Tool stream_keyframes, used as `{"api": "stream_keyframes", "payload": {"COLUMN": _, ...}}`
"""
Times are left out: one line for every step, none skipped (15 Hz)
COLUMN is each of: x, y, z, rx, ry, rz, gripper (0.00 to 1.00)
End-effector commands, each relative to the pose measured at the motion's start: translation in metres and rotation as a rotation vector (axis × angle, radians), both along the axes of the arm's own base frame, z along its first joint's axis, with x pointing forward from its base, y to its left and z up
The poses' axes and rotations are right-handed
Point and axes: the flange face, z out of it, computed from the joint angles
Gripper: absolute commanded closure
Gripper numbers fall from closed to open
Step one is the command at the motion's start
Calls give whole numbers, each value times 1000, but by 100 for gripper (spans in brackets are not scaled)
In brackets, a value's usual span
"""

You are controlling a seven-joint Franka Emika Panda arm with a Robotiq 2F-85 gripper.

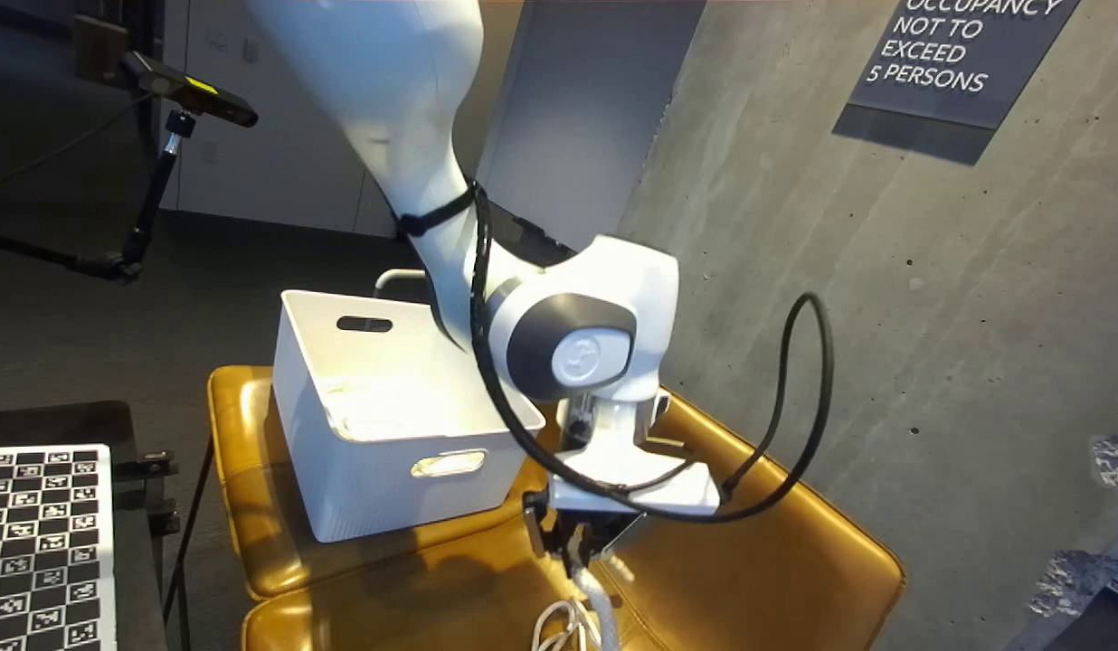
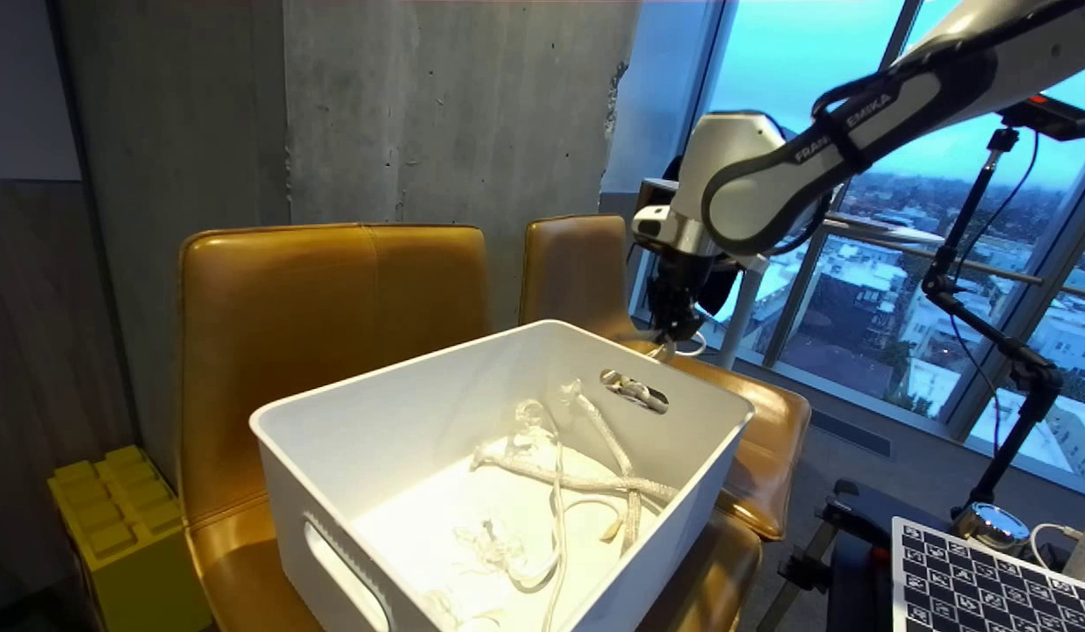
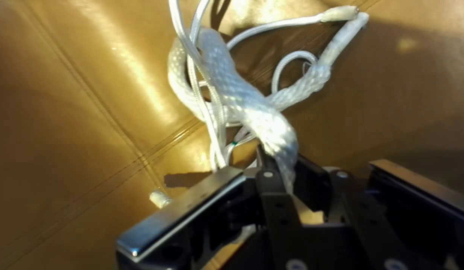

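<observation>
While a board of black and white squares [image 1: 48, 542] sits at the near left, a small camera [image 1: 193, 88] stands on a black pole [image 1: 152, 208] farther away. Next comes a big white bin [image 1: 378, 488] on a brown chair [image 1: 251, 452]. An exterior view shows white ropes [image 2: 591, 482] lying inside it. Right of the bin, the white robot arm [image 1: 414, 99] reaches down over a nearer chair [image 1: 369, 601], with the gripper [image 1: 575, 562] at its end. The gripper is almost closed, and its two fingers [image 3: 311, 182] pinch a thick white rope [image 3: 250, 97]. This rope bends down from the fingers to the nearer chair, where the rest of it lies in a loop. Thin white cords [image 3: 279, 23] lie over and around it. A black cable [image 1: 826, 389] curls out on the right side of the arm. At the far right, a grey wall [image 1: 749, 271] has a dark sign [image 1: 948, 72] with white words.
</observation>
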Motion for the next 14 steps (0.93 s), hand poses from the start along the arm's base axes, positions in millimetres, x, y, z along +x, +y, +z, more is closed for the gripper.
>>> {"api": "stream_keyframes", "payload": {"x": -9, "y": 6, "z": 95, "rx": 2, "ry": -78, "rz": -15, "gripper": 97}}
{"api": "stream_keyframes", "payload": {"x": -10, "y": 10, "z": 122, "rx": 1, "ry": -103, "rz": -16, "gripper": 97}}
{"api": "stream_keyframes", "payload": {"x": -13, "y": 17, "z": 148, "rx": 0, "ry": -124, "rz": -17, "gripper": 97}}
{"api": "stream_keyframes", "payload": {"x": -17, "y": 28, "z": 171, "rx": -2, "ry": -146, "rz": -11, "gripper": 97}}
{"api": "stream_keyframes", "payload": {"x": -21, "y": 40, "z": 194, "rx": -2, "ry": -164, "rz": -3, "gripper": 97}}
{"api": "stream_keyframes", "payload": {"x": -27, "y": 56, "z": 212, "rx": -1, "ry": -179, "rz": 10, "gripper": 97}}
{"api": "stream_keyframes", "payload": {"x": -32, "y": 74, "z": 228, "rx": -2, "ry": -192, "rz": 26, "gripper": 97}}
{"api": "stream_keyframes", "payload": {"x": -38, "y": 94, "z": 240, "rx": -2, "ry": -204, "rz": 48, "gripper": 97}}
{"api": "stream_keyframes", "payload": {"x": -43, "y": 114, "z": 250, "rx": -1, "ry": -214, "rz": 69, "gripper": 97}}
{"api": "stream_keyframes", "payload": {"x": -47, "y": 134, "z": 257, "rx": 3, "ry": -219, "rz": 89, "gripper": 97}}
{"api": "stream_keyframes", "payload": {"x": -53, "y": 159, "z": 263, "rx": 6, "ry": -225, "rz": 107, "gripper": 97}}
{"api": "stream_keyframes", "payload": {"x": -57, "y": 183, "z": 268, "rx": 10, "ry": -231, "rz": 125, "gripper": 97}}
{"api": "stream_keyframes", "payload": {"x": -62, "y": 206, "z": 272, "rx": 16, "ry": -236, "rz": 140, "gripper": 97}}
{"api": "stream_keyframes", "payload": {"x": -66, "y": 229, "z": 276, "rx": 22, "ry": -241, "rz": 156, "gripper": 97}}
